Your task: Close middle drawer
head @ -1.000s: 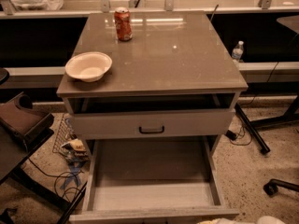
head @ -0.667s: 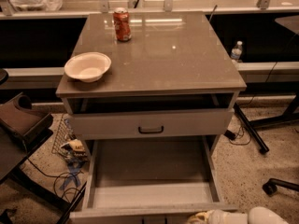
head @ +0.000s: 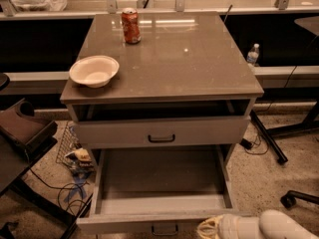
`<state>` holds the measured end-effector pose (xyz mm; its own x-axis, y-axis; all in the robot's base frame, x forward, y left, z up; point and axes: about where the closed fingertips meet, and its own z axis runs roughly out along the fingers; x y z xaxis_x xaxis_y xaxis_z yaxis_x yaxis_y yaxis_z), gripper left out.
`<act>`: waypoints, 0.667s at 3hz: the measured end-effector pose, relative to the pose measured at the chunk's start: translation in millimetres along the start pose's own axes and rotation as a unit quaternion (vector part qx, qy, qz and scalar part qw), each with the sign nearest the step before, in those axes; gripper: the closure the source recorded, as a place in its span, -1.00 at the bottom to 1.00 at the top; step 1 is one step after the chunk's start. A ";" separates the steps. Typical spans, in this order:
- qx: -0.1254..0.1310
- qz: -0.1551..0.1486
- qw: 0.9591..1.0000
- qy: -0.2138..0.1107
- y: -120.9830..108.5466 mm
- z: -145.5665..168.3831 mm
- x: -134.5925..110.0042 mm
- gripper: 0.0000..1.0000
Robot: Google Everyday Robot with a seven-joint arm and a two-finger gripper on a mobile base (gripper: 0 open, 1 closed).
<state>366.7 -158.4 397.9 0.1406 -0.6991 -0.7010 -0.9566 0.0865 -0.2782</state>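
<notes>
Speckled floor [head: 279, 173] and tangled cables surround a squat cabinet with a glossy taupe top [head: 169, 59]. Below its slightly open top drawer [head: 159, 132], the wide pale-grey wooden middle drawer [head: 159, 176] is pulled far out towards me, its grey-brown floor bare and its black bar handle at the bottom edge. A second ago the robot's white arm [head: 271, 225] was already in view at the lower right; now it has come further in, bringing the yellowish gripper [head: 209, 228] up against the drawer front, so the push looks imminent. Whether it is open or closed I cannot tell. A shallow white bowl [head: 94, 70] and a red soda can [head: 131, 26] sit on top.
</notes>
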 end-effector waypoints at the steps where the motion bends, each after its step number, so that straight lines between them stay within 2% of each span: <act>1: 0.004 -0.013 1.000 0.008 -17.1 2.2 -3.7 1.00; 2: 0.007 -0.033 0.999 0.015 -54.7 13.3 -7.8 1.00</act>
<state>421.4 -148.3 409.8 0.1962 -0.7250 -0.6603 -0.9416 0.0486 -0.3331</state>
